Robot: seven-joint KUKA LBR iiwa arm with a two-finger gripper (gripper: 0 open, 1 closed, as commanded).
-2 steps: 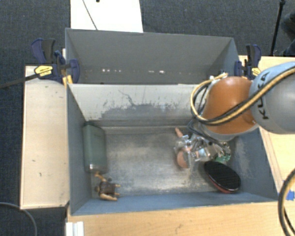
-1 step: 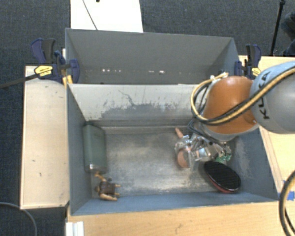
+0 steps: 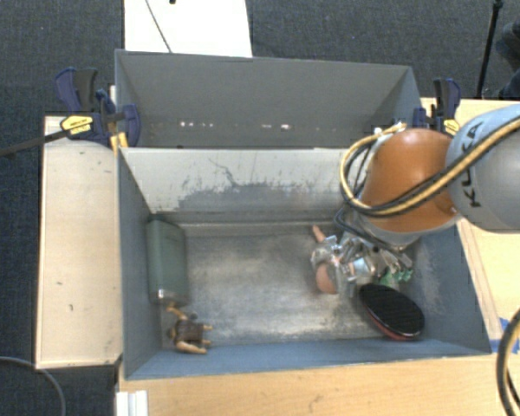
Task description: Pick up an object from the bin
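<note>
A grey metal bin [image 3: 147, 206] seen from above, with a robot arm [image 3: 503, 180] reaching in from the right. The arm's wrist carries a rounded orange cover [image 3: 407, 176] looped with yellow and black cables [image 3: 354, 173]. Below the cover, the metal pincer [image 3: 345, 263] hangs low over the right part of the bin floor. Whether the pincer is apart or together cannot be told, as its metal parts blur into one cluster.

The thing nearest it is a small pink-tan lump [image 3: 326, 281], rounded, lying on the floor at the pincer's lower left edge — so close that the two seem to touch, though it cannot be told whether the lump is gripped. Just beyond the pincer, toward the far wall, a short orange stick [image 3: 317, 232] lies tilted. On the pincer's near right side rests a black oval pad [image 3: 392, 310] with a thin red rim, flat on the floor. Between that pad and the wrist, a small green piece [image 3: 400, 275] peeks out, partly hidden.

Well away to the pincer's left, a grey-green bottle [image 3: 166, 258] lies along the left wall. Nearer the front corner on that same side — also well apart from the pincer — sits a small brown toy figure [image 3: 189, 331].
</note>
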